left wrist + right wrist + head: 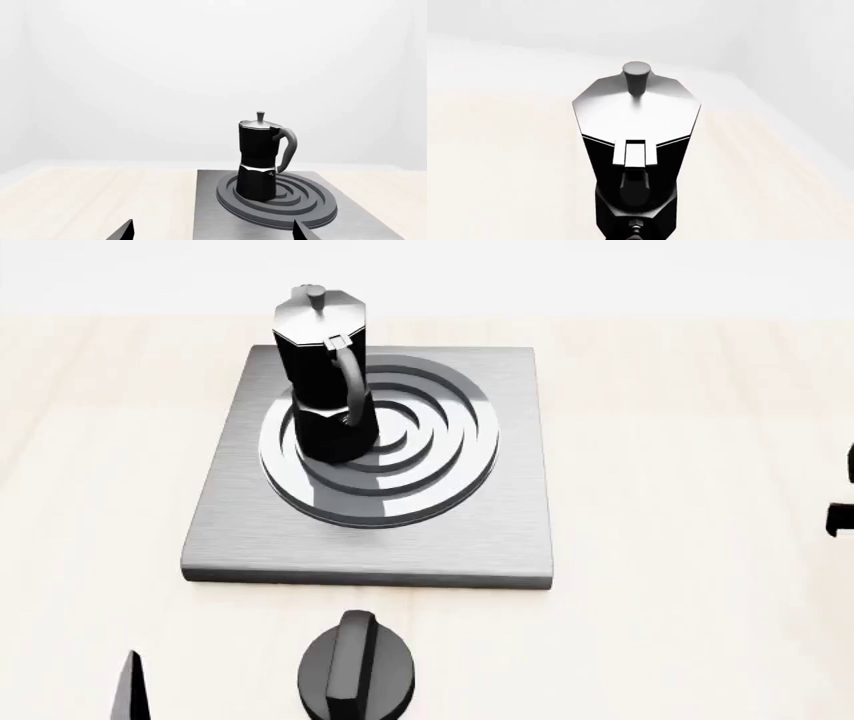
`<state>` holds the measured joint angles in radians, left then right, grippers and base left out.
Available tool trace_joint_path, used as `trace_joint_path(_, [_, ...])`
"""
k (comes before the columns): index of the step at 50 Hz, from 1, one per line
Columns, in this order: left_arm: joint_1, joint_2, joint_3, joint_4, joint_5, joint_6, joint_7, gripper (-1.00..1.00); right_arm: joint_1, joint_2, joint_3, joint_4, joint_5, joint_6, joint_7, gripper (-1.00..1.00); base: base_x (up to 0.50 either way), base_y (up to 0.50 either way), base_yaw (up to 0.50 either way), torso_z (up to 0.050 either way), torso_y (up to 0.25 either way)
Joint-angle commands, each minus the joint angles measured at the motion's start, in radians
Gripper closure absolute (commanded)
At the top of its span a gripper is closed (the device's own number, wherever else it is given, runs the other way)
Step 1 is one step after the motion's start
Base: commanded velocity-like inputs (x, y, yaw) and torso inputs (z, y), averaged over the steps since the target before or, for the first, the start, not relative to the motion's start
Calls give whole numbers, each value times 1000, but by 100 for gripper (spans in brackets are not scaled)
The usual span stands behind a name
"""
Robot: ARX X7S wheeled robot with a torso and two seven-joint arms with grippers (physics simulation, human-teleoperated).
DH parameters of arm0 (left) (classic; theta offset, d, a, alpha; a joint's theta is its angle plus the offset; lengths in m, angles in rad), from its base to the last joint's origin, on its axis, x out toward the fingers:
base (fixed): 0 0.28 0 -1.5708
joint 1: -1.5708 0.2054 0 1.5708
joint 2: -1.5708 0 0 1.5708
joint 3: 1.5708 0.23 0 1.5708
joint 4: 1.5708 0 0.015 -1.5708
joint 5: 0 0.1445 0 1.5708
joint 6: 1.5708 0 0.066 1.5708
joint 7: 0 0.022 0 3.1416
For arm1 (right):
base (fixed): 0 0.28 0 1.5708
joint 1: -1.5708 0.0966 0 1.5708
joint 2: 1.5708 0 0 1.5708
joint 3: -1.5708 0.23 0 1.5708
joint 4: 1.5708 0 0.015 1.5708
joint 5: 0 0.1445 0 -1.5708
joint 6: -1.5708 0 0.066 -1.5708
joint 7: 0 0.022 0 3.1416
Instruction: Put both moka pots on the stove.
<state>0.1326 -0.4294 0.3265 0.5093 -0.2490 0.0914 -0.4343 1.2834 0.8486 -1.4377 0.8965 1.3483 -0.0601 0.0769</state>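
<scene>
One moka pot (324,380) stands upright on the back left of the stove's ringed burner (380,440), handle toward me; it also shows in the left wrist view (260,160). My left gripper (213,235) is open and empty, short of the stove's near edge (267,227); one fingertip (131,690) shows in the head view. The second moka pot (637,150) fills the right wrist view, silver lid up and handle toward the camera. My right gripper (637,236) sits at that handle; no open fingertips show beside the pot, so it looks shut on it.
A squat black ridged knob (354,672) sits on the light wooden table in front of the stove. Dark shapes (843,518) show at the head view's right edge; I cannot tell what they are. A pale wall lies behind the table.
</scene>
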Motion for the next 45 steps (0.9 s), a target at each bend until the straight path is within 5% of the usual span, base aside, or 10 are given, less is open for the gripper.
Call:
trace_joint_path(1, [0, -2, -2, -3, -4, 2, -3, -100, 54, 43, 45, -197, -59, -37, 161, 100, 0, 0, 0, 0, 0])
trace_joint_path(19, [-3, -9, -2, 11, -13, -11, -11, -100, 87, -131, 11, -103, -102, 5, 108, 100, 0, 0, 0, 0, 1])
trace_joint_path(31, [0, -14, -8, 16, -18, -8, -17, -100, 130, -75, 21, -309, -57, 34, -92, 100, 0, 0, 0, 0, 1])
trace_joint_path(45, [0, -16, -5, 17, -18, -7, -20, -100, 172, -83, 11, -372, -70, 68, -156, 100, 0, 0, 0, 0, 1])
